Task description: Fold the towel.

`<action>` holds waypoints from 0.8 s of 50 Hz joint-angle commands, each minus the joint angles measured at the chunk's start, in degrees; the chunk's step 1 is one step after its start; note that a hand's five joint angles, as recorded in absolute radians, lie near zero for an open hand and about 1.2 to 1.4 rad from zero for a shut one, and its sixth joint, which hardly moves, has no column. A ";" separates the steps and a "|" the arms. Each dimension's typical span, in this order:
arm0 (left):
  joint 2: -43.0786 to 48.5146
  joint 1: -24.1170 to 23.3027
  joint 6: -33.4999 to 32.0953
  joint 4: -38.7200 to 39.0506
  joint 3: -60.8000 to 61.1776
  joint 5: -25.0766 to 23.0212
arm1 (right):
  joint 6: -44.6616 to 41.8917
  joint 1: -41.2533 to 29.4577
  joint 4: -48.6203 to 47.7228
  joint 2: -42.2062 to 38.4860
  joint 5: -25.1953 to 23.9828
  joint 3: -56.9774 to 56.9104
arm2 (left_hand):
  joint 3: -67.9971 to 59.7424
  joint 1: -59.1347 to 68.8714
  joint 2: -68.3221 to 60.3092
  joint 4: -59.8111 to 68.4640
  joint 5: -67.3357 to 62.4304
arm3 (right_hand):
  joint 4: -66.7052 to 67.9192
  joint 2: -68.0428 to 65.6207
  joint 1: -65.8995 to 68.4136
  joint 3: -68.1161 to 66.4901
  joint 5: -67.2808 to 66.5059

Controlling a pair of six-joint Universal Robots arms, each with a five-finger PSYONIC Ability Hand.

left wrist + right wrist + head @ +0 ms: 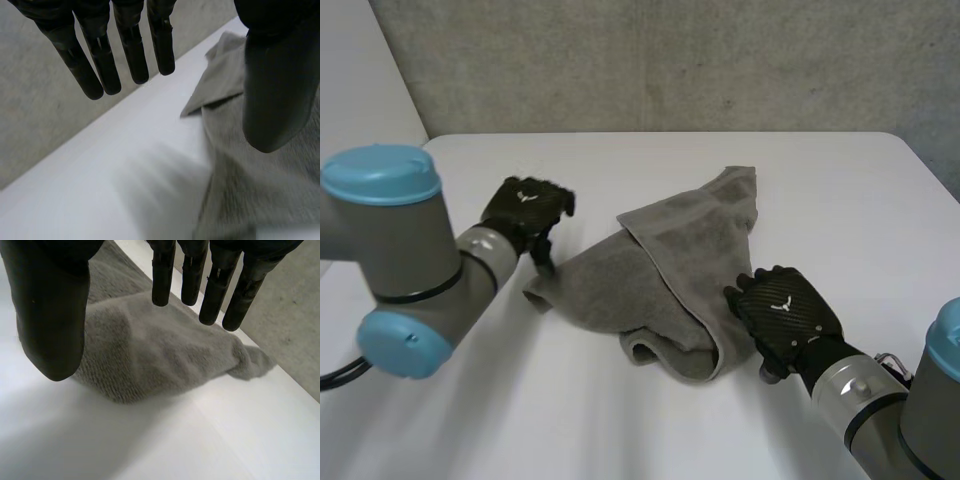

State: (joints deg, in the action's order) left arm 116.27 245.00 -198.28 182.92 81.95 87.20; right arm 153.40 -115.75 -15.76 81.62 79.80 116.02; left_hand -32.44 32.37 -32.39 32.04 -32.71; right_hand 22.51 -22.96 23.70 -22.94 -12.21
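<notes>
Rumpled grey terry towel [670, 275] bunched in the middle of the white desk [620, 160], left robot hand [525, 208] just beside its left edge, fingers straight and spread, holding nothing, right robot hand [785, 310] at its near right fold, fingers straight, thumb apart

The grey terry towel [660, 285] lies crumpled at the centre of the frame on the white worktop [570, 420], one layer flapped diagonally over another, a corner pointing upper right, its lower edge rolled.

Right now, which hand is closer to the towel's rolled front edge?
Right. The right hand is right beside the towel's rolled edge; the left hand is by its opposite corner.
</notes>
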 commanded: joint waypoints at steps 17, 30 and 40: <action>1.33 1.88 9.40 5.87 9.19 -1.25 | -6.79 -1.58 -6.57 0.64 -10.98 3.95 | 3.38 -3.32 3.34 -2.99 13.66 | 3.72 -3.27 2.53 -3.29 -4.02; 4.23 1.71 9.57 7.10 8.14 -2.39 | -18.22 -3.61 -10.17 -5.77 -7.82 4.21 | -10.53 10.60 -10.58 10.93 -0.26 | 11.77 -11.31 10.57 -11.33 -12.07; 5.99 1.01 9.22 8.42 7.08 -1.69 | -19.10 -4.83 -11.93 -10.33 -4.74 2.02 | -33.24 33.31 -33.29 33.64 -22.97 | 31.59 -31.14 30.40 -31.16 -31.89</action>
State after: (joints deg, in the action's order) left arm 121.39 246.37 -188.82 190.31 89.49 85.23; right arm 134.59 -119.83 -26.95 74.57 73.51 119.63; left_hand -63.60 63.18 -63.37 63.59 -63.15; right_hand 45.46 -45.59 45.45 -45.44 -35.37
